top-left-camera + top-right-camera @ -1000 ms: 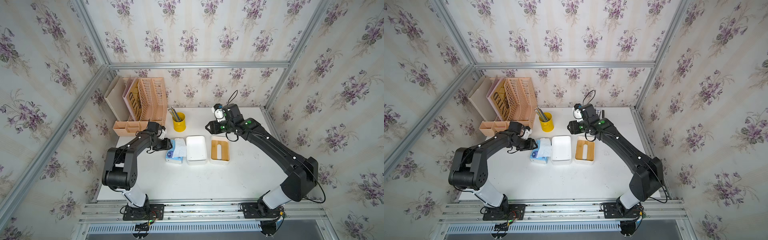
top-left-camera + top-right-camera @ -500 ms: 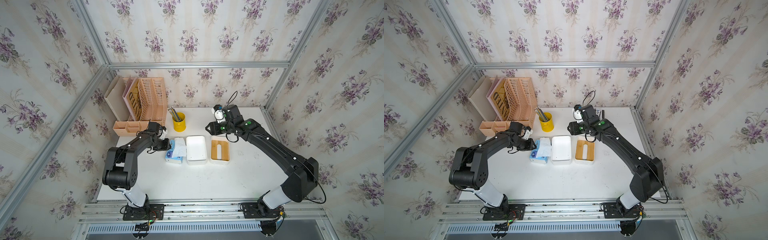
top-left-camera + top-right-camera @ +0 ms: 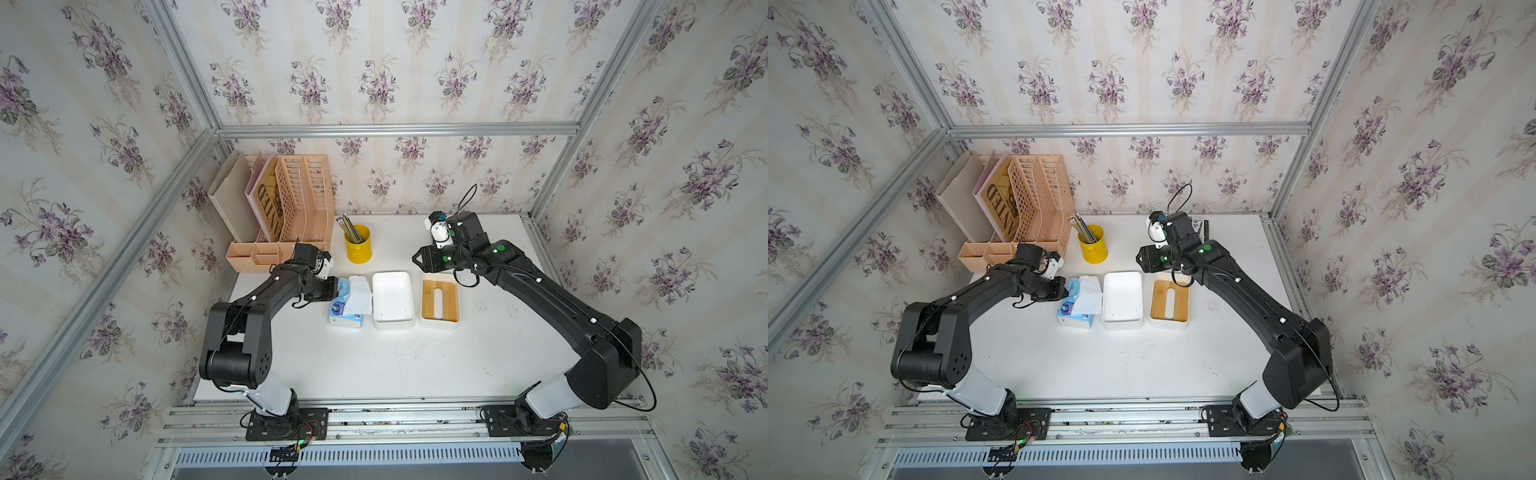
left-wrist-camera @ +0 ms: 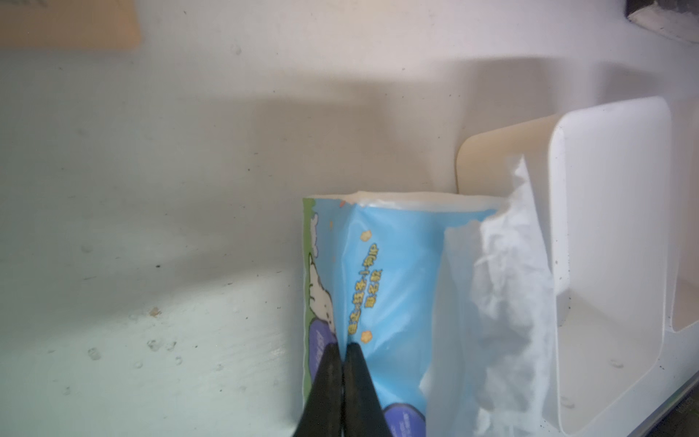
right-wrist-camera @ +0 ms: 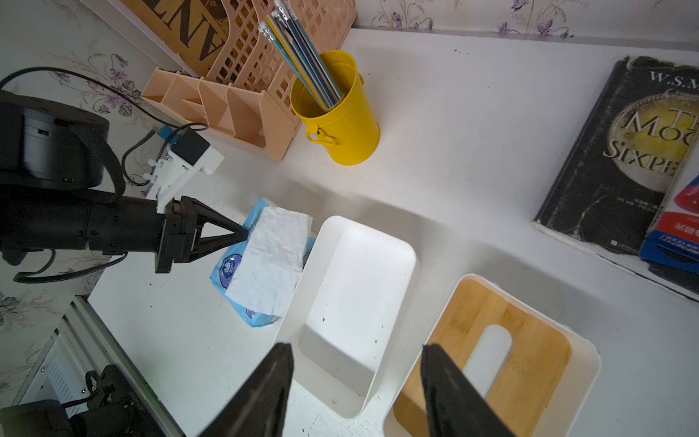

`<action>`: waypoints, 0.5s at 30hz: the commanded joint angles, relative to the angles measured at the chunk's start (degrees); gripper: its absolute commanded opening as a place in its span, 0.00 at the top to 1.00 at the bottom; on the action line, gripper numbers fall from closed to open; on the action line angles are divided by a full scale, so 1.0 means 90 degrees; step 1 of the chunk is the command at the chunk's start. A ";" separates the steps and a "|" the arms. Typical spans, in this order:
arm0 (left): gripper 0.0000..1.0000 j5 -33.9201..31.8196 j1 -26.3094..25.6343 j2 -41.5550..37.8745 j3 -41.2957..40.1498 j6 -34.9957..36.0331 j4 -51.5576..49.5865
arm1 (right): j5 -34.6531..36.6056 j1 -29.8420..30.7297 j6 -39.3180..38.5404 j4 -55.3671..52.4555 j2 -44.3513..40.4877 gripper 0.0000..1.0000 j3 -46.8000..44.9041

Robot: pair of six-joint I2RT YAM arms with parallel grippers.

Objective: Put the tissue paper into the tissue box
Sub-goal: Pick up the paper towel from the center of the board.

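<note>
Left pincer (image 4: pixel 342 350) pinched shut on crinkled film of tissue paper (image 3: pixel 343 316); pack against smooth white tissue box (image 3: pixel 392 301). Open counter (image 3: pixel 395 365) toward arm bases. Right pincer (image 5: pixel 355 350) parted, empty.

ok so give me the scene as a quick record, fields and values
tissue paper: on the table beside the tissue box, white sheet sticking out
tissue box: open, empty
lid: off, lying on the box's other side
left gripper: shut on the tissue paper's wrapper
right gripper: open, empty, raised near box and lid
step: tissue paper not yet in the box
</note>
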 commanded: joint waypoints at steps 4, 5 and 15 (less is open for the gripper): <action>1.00 -0.0124 -0.0014 -0.0579 0.0103 -0.0045 -0.0314 | -0.0054 0.0009 0.0048 0.0037 -0.0042 0.41 -0.0039; 1.00 -0.0126 -0.0017 -0.0690 0.0104 -0.0064 -0.0330 | -0.0054 0.0006 0.0044 0.0024 -0.0059 0.42 -0.0043; 1.00 -0.0064 -0.0019 -0.1563 0.0296 -0.0192 -0.0593 | -0.0074 0.0039 0.0089 0.0036 -0.0050 0.43 -0.0064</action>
